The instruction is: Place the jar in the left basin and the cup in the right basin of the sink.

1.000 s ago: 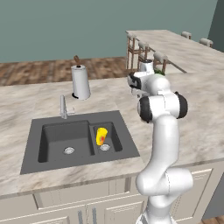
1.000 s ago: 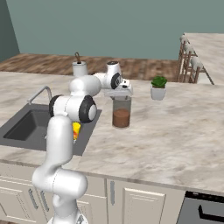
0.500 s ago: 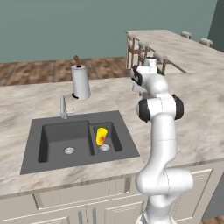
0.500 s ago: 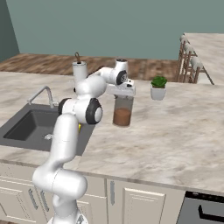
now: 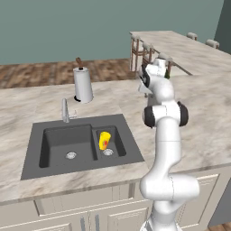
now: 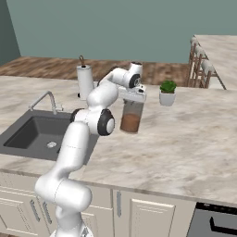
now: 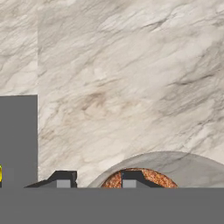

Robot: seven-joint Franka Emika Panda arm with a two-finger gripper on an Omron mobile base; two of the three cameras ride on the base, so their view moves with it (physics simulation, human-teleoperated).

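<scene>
Pincer sits at the bottom of the hand view, two dark fingertips apart, one outside the jar's rim and one inside over the brown fill. They straddle the jar wall; whether they press it tight cannot be told. In the right base view the pincer is at frame centre, right on top of the jar, pointing down.

Jar: squat, brown lower part, pale grey upper part, tilted, at the pincer's tips over the marble tabletop, centre of the right base view. In the hand view its pale rim and speckled brown inside show at the bottom centre-right. In the left base view the arm blocks it.

Small white pot with a green plant stands just right of the jar, upper centre-right, apart from it.

Sink is at left-centre of the left base view, well left of the arm. Yellow cup lies tilted in the right basin, near the silver drain. Left basin has its round drain near the front. Slim silver tap is at the sink's back rim. White paper-towel roll stands behind the tap, upper left of centre.
</scene>
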